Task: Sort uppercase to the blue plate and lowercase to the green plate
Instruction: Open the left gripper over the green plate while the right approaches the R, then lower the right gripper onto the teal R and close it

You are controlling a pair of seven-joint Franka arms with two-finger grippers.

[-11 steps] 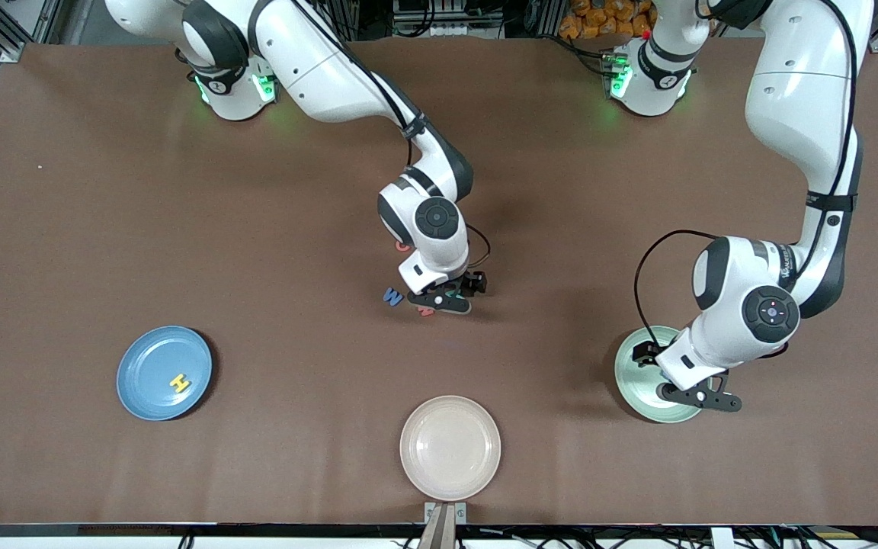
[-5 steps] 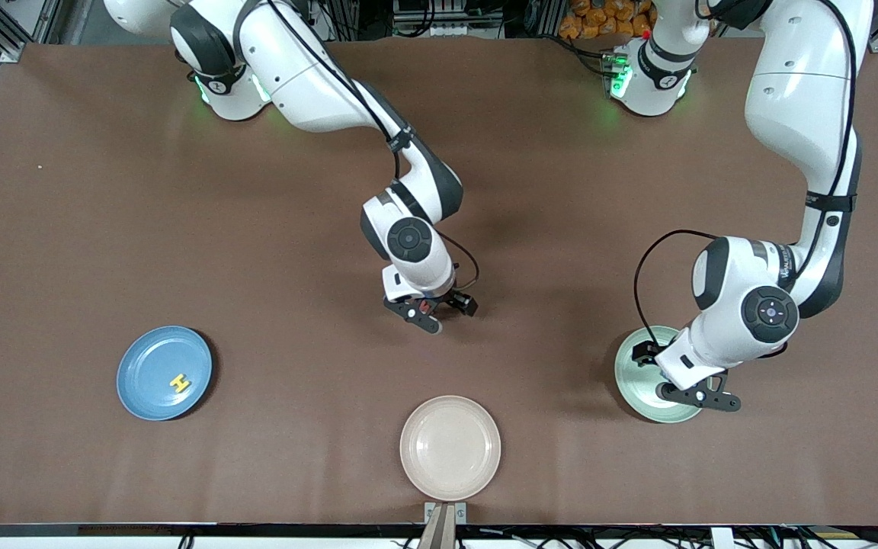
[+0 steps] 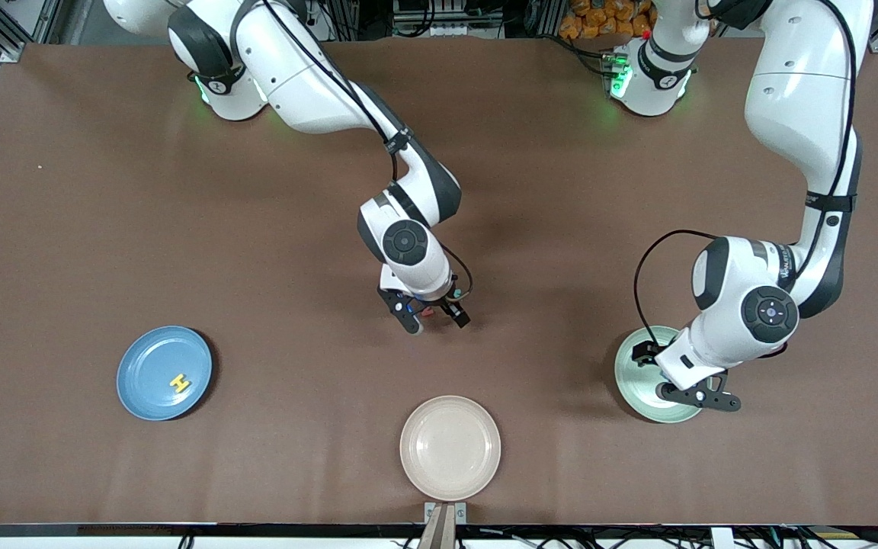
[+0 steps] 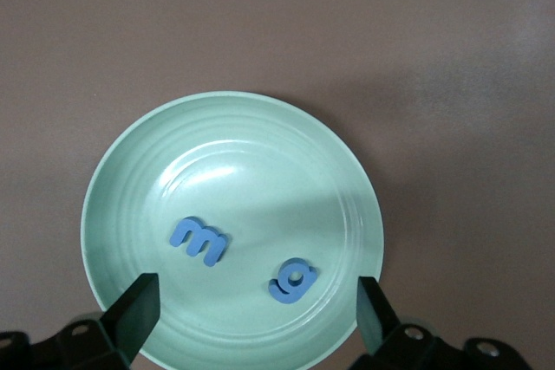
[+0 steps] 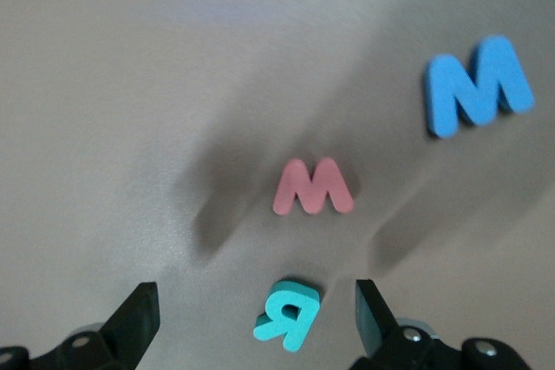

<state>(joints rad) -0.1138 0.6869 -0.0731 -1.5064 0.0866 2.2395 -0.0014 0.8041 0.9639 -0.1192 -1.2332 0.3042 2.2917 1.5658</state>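
Right tool hung over the middle of the brown table, fingers spread apart and holding nothing. In its wrist view, three small foam letters lay flat on the table beneath it: a teal capital R between the fingers, a red w just beside it, and a blue capital M a little apart from both.

Left tool hovered over the round pale mint-green plate at the left arm's end of the table, fingers wide apart and empty. Two blue foam letters, a lowercase m and a lowercase g, lay on that plate, near each other without touching.

Round medium-blue plate sat toward the right arm's end, a yellow foam capital H lying on it. A round beige plate stood nearest the front camera.
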